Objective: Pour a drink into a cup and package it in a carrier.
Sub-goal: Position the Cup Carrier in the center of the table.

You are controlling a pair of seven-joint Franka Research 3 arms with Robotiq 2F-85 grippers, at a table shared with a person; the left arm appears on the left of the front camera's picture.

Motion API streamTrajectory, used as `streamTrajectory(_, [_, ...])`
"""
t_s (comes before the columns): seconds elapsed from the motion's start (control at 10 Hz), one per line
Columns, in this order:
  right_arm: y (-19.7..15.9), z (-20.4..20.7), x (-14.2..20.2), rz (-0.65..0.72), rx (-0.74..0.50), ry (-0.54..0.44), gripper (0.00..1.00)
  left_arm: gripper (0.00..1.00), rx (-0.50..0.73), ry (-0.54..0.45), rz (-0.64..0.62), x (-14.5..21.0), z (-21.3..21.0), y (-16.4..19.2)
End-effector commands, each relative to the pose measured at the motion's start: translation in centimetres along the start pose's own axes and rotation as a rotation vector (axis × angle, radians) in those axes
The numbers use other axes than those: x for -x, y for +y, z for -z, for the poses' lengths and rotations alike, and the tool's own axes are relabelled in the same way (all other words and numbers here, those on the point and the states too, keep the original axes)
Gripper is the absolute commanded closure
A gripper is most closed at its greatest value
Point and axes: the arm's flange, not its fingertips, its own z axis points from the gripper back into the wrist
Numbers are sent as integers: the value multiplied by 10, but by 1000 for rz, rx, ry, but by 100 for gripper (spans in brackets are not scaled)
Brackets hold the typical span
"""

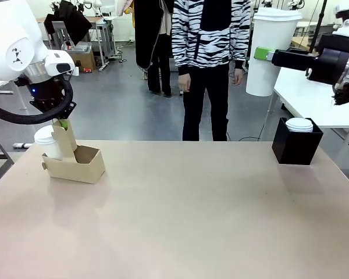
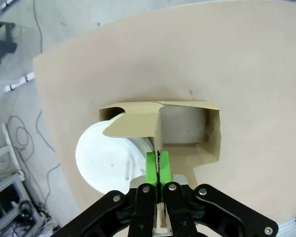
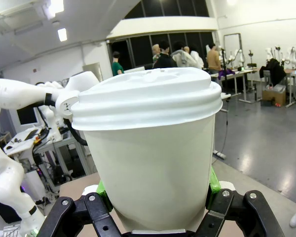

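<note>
The brown cardboard carrier (image 1: 81, 165) stands at the table's left, with a lidded white cup (image 1: 46, 141) in its left slot. My left gripper (image 1: 61, 123) comes down from above and is shut on the carrier's upright handle. In the left wrist view the green pads (image 2: 151, 169) pinch the handle's edge, the cup's lid (image 2: 103, 155) lies to the left, and the carrier's other slot (image 2: 187, 129) holds nothing. My right gripper (image 1: 270, 55) hangs high at the right, shut on a second lidded white cup (image 1: 271, 35), close up in the right wrist view (image 3: 153, 158). Lids hide the drink.
A black square box (image 1: 296, 145) with white lids on top sits at the table's far right. A person in a striped top (image 1: 209, 35) stands beyond the far edge with hands down. Bare tabletop (image 1: 186, 215) runs across the middle and front.
</note>
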Motion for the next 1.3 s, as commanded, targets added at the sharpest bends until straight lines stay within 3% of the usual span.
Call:
streamTrajectory(0.0, [-1, 3, -3, -20, -1, -29, 20, 98, -17, 2, -72, 2, -15, -6])
streamTrajectory(0.3, [-1, 3, -3, -20, -1, -29, 20, 98, -33, -35, -121, 1, -58, -44])
streamTrajectory(0.7, [-1, 3, -3, -20, -1, -29, 20, 98, 68, -44, -164, 10, -101, -156])
streamTrajectory(0.9, [-1, 3, -3, -20, -1, -29, 20, 98, 68, -36, -131, 11, -93, -230])
streamTrajectory(1.2, [-1, 3, -3, -20, -1, -29, 20, 98, 80, -14, -99, 11, -68, -313])
